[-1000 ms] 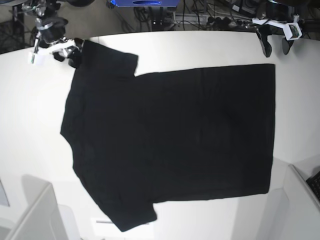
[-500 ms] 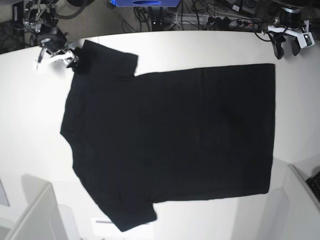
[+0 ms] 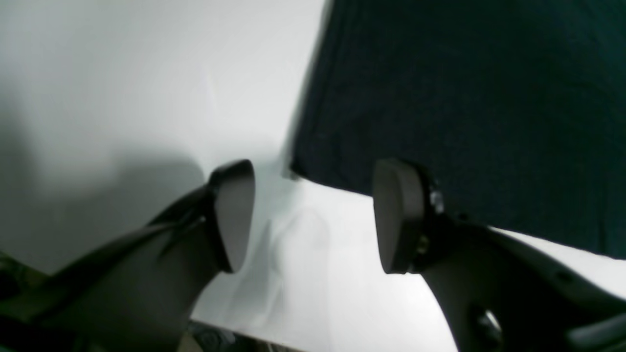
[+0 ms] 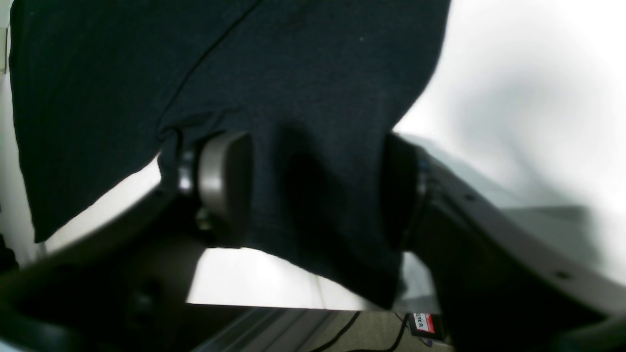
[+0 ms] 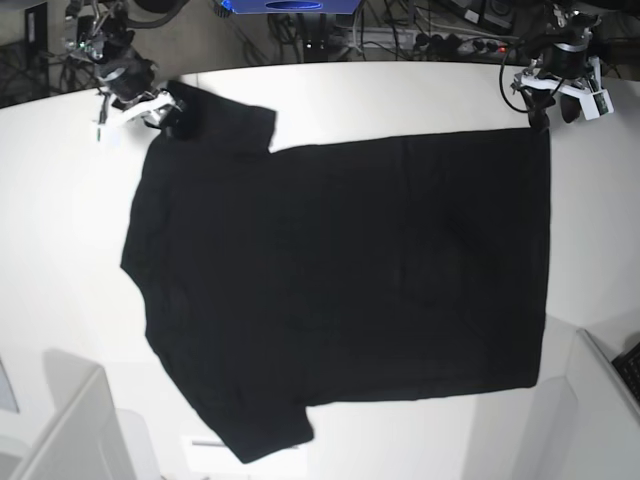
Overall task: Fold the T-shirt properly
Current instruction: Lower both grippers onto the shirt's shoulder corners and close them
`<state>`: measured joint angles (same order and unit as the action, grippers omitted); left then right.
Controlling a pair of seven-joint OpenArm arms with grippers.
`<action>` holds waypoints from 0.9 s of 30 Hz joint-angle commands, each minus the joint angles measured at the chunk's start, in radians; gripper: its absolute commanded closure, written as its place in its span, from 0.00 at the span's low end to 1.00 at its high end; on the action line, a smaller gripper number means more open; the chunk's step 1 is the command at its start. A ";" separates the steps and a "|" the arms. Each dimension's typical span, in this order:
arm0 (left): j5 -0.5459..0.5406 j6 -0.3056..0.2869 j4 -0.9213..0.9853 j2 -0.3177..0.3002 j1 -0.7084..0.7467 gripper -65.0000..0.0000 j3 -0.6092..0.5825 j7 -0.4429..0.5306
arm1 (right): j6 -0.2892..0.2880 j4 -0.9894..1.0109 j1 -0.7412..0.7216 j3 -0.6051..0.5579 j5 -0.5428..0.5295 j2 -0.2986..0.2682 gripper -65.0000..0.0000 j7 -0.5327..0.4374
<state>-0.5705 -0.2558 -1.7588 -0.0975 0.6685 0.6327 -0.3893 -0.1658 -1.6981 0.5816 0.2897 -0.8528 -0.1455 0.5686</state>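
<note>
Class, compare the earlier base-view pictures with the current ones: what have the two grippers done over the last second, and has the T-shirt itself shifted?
The left gripper shifted along the far edge to the T-shirt's hem corner, open. The right gripper shifted slightly at the far sleeve, its fingers either side of the cloth. The T-shirt stayed flat, unmoved on the table.

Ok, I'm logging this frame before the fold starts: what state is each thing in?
T-shirt: spread flat, plain side up, unfolded.
Right gripper: open, jaws astride the sleeve edge, not yet closed.
Left gripper: open, empty, at the hem corner.
</note>
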 commanded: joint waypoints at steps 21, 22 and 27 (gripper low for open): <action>-0.006 -0.003 0.145 0.045 -0.220 0.42 0.174 -0.230 | 0.031 0.008 0.015 -0.007 0.036 -0.006 1.00 0.066; -0.006 -0.003 0.147 0.045 -0.224 0.42 0.174 -0.245 | 0.031 0.008 0.015 -0.007 0.036 -0.006 1.00 0.066; -0.006 -0.003 0.148 0.045 -0.275 0.42 0.172 -0.299 | 0.031 0.008 0.015 -0.007 0.036 -0.006 1.00 0.066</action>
<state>-0.5739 -0.2596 -1.6032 -0.0471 0.3851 0.8024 -0.6743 -0.1543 -1.6882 0.5827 0.2832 -0.8413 -0.1455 0.6025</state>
